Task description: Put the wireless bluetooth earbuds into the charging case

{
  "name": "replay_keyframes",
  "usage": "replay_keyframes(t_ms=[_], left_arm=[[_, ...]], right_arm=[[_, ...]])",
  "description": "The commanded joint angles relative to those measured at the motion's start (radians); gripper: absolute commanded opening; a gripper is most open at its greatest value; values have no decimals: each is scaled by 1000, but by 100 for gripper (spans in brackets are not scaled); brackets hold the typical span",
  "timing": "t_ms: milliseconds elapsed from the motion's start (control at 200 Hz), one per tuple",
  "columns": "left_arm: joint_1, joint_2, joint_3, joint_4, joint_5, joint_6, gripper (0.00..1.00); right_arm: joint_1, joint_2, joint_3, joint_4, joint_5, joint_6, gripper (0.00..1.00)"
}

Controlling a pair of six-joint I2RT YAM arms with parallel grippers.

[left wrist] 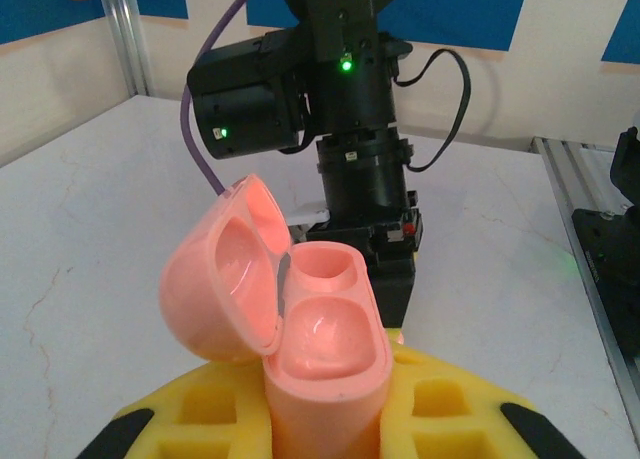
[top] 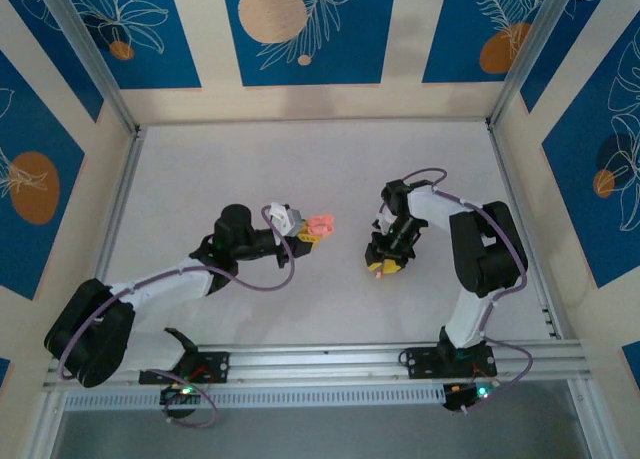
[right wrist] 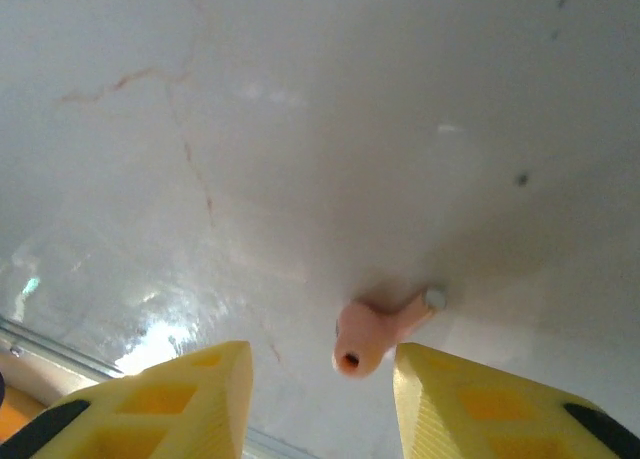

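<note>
As the earbud (right wrist: pixel 372 331) looks light and slick, the right tool (right wrist: pixel 320 369), parted and empty, should pinch its bulb while the left tool (top: pixel 305 235) clamps the case (left wrist: pixel 325 339)

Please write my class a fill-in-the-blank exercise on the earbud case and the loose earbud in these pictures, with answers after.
1. The case is held by the ___ gripper.
2. The case's ___ stands open.
3. An earbud lies on the ___.
4. The right gripper is ___, with a finger on either side of the earbud.
Answers: left; lid; table; open.
</note>
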Motion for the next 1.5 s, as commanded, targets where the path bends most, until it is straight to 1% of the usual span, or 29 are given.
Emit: replay_keyframes(t_ms=[0,120,285,425,530,810,1085,1495], left_arm=[[5,-11,22,-4,8,20,19],[5,-13,23,-1,8,19,19],[6,-27,18,-13,-6,23,19],[5,-36,9,-9,-13,16,19],[5,-37,9,-10,-15,15,19],[5,-38,-6,12,-28,-11,19],[5,-60,-14,-9,-39,-1,19],[5,-78,-18,-25,-38,10,19]], right_arm=[[2,-56,66,-61,34,-24,44],[1,-24,111,-36,29,-54,45],[6,57,129,7,-31,-54,46],[13,90,114,30,-34,-54,46],[13,101,96,32,-13,-53,46],[13,96,25,17,14,-47,47],[19,72,25,-52,37,-21,46],[81,65,24,-102,26,30,47]])
